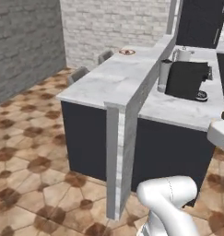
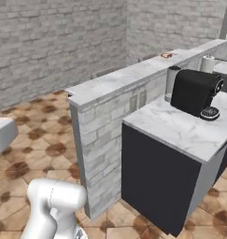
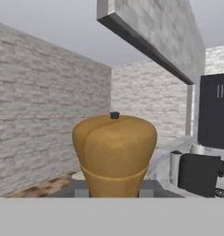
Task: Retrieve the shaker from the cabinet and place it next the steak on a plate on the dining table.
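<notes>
The wooden shaker (image 3: 114, 154) stands upright in my gripper (image 3: 114, 190), fingers closed on its base, short of the long marble dining table (image 1: 104, 80), where the plate (image 1: 127, 52) and steak sit at the far end

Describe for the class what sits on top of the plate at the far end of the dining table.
On the plate, at the far end of the dining table, a small dark patch shows, probably the steak; it is too small to confirm. The shaker isn't there.
</notes>
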{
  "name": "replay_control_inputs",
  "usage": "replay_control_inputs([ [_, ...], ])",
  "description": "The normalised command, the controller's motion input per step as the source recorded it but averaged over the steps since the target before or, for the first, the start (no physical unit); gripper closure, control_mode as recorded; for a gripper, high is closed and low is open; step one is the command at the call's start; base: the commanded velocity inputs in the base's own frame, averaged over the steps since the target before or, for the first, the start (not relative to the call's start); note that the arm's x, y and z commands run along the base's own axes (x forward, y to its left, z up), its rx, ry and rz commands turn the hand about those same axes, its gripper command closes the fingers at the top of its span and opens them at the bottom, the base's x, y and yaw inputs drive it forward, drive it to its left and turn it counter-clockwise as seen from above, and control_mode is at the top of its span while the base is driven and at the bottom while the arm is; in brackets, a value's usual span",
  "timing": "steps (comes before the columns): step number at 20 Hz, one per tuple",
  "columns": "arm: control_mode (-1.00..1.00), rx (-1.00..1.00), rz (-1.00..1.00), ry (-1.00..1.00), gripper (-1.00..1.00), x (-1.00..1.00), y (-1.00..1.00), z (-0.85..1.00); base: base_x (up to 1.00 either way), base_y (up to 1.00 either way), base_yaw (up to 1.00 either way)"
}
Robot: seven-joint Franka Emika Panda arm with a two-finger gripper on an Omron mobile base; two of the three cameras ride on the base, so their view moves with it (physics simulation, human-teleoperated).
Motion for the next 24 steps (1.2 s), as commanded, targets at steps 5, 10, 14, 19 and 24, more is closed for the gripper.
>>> replay_control_inputs([
  [5, 1.0, 0.0, 0.0, 0.0, 1.0, 0.0, 0.0, 0.0, 0.26, 1.0, -0.35],
  [10, 1.0, 0.0, 0.0, 0.0, 1.0, 0.0, 0.0, 0.0, 0.25, 1.0, -0.34],
  [14, 1.0, 0.0, 0.0, 0.0, 1.0, 0.0, 0.0, 0.0, 0.23, 1.0, -0.31],
  [19, 1.0, 0.0, 0.0, 0.0, 1.0, 0.0, 0.0, 0.0, 0.23, 1.0, -0.3],
  [24, 1.0, 0.0, 0.0, 0.0, 1.0, 0.0, 0.0, 0.0, 0.16, 1.0, -0.26],
])
